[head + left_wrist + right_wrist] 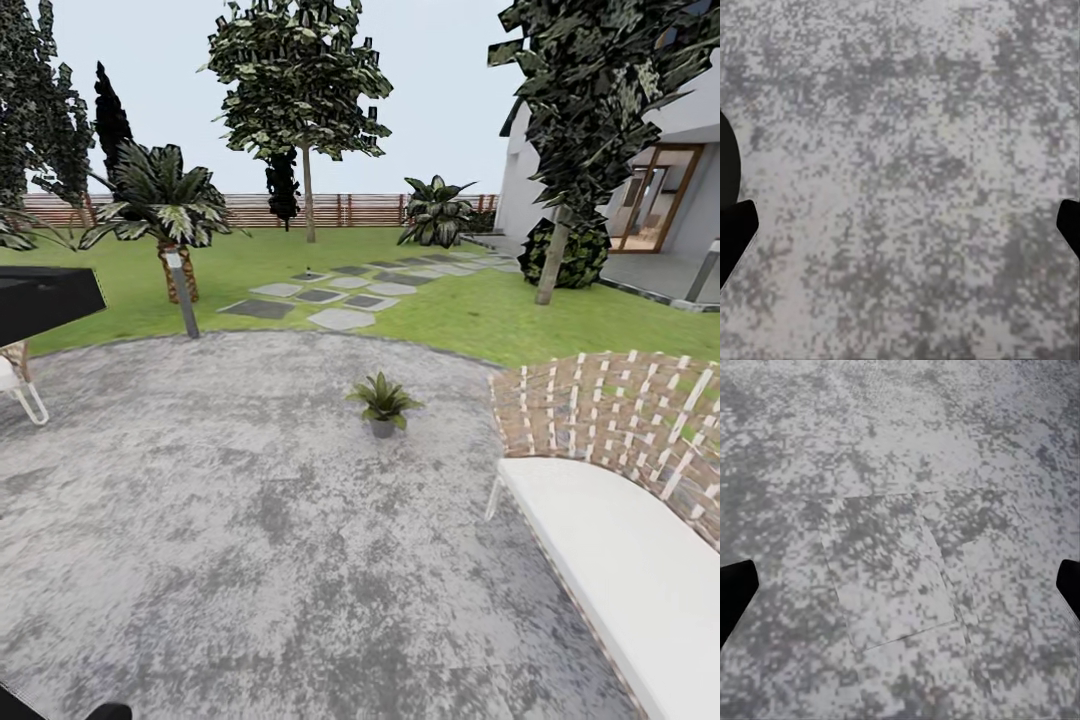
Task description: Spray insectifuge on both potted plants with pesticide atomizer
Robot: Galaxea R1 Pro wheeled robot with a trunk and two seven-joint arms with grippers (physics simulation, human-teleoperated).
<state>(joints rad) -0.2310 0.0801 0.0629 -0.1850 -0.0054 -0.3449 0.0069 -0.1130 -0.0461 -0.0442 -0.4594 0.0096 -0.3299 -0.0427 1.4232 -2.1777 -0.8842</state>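
A round grey stone patio (250,520) covers the near ground of a garden, seen from the robot's head. One potted plant (383,402), a low rosette of pointed green leaves in a small grey pot, stands upright on the patio a little right of centre, apart from everything else. At the near right is a chair (620,500) with a woven brown and white back and a white seat. At the left edge a dark flat shape and part of another chair with a white frame (22,390) show. Beyond the patio lies a green lawn (480,310) with grey stepping stones (340,295) leading far away. A grey bollard lamp (183,295) stands at the patio's far left edge, just in front of a small palm (165,215). A brown slatted fence (350,210) runs along the far side, and a building with a glass door (660,195) is at the far right.

The left end effector (900,225) hangs over mottled grey stone, its two dark fingertips (733,232) wide apart and holding nothing. The right end effector (900,589) is likewise spread open and empty above the same stone.
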